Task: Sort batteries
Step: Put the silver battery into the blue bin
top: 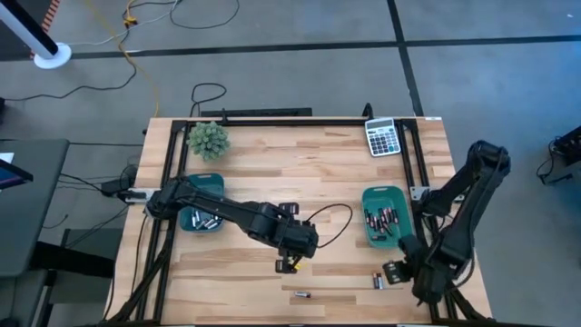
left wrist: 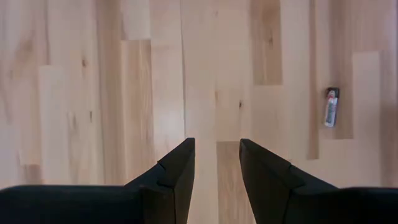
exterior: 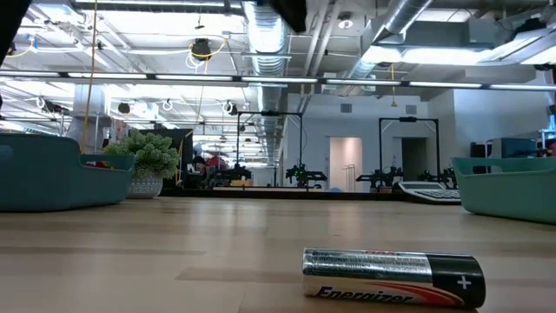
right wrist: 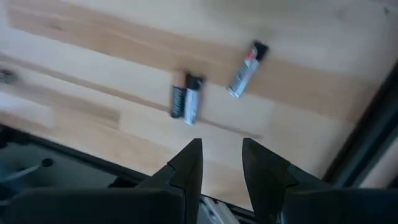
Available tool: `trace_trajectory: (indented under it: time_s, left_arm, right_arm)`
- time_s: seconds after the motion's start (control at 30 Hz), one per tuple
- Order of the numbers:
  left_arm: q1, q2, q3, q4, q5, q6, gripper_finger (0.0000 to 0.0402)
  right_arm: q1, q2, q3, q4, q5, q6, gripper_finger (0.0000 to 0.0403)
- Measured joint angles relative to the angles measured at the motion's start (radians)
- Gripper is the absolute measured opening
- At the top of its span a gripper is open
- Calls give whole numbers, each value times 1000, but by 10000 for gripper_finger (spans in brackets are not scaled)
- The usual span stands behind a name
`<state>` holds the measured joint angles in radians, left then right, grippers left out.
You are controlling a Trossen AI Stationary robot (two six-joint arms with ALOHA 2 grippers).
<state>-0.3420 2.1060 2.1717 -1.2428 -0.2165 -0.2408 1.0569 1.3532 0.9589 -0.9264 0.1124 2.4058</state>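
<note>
Over on the left of the wooden bench point(top: 272, 154) sits a small potted plant point(top: 208, 139) near the far edge, and in front of it a teal bin point(top: 201, 218) with a few silvery cells lying in its bottom, partly under the left arm. That arm stretches out across the middle of the bench, and the left gripper point(top: 292, 264) hangs above bare wood, pointing down. Seen from its wrist, its two dark fingers point(left wrist: 177, 174) stand a little apart with only planks between them, gripping nothing.

Just nearer the front edge lies a single battery point(top: 301, 295), silver at one end and black at the other; from bench height it reads Energizer point(exterior: 391, 277), lying on its side.

Further right, two more batteries point(top: 379, 281) lie side by side and touching, one coppery and dark, one silver and black. Beside them is the right gripper point(top: 396, 272), low at the front right corner, its fingers point(right wrist: 186, 168) parted slightly and empty. Behind it the right teal bin point(top: 386, 216) holds a heap of dark and coppery batteries. A grey calculator point(top: 382, 137) rests at the far right corner.
</note>
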Motion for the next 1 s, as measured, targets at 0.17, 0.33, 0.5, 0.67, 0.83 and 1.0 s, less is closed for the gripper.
trace_trajectory:
  time_s: [0.17,0.33,0.5,0.67,0.83,1.0]
  left_arm:
    - [12,-128,-272,222,68,0,123]
    - [28,-286,-551,458,133,-81,123]
    - [27,-384,-683,558,159,-170,123]
    - [8,-414,-693,555,157,-236,123]
    - [-16,-434,-694,511,155,-304,123]
    - [-57,-512,-693,440,148,-374,123]
  right_arm:
    - [-39,119,11,-16,-26,-2,129]
    - [-65,206,11,-59,-39,-14,129]
    - [-70,241,-22,-42,-44,-19,129]
    - [-71,271,-89,98,-46,-17,129]
    - [-68,312,-123,187,-50,-17,116]
    - [-50,324,-91,133,-53,-34,39]
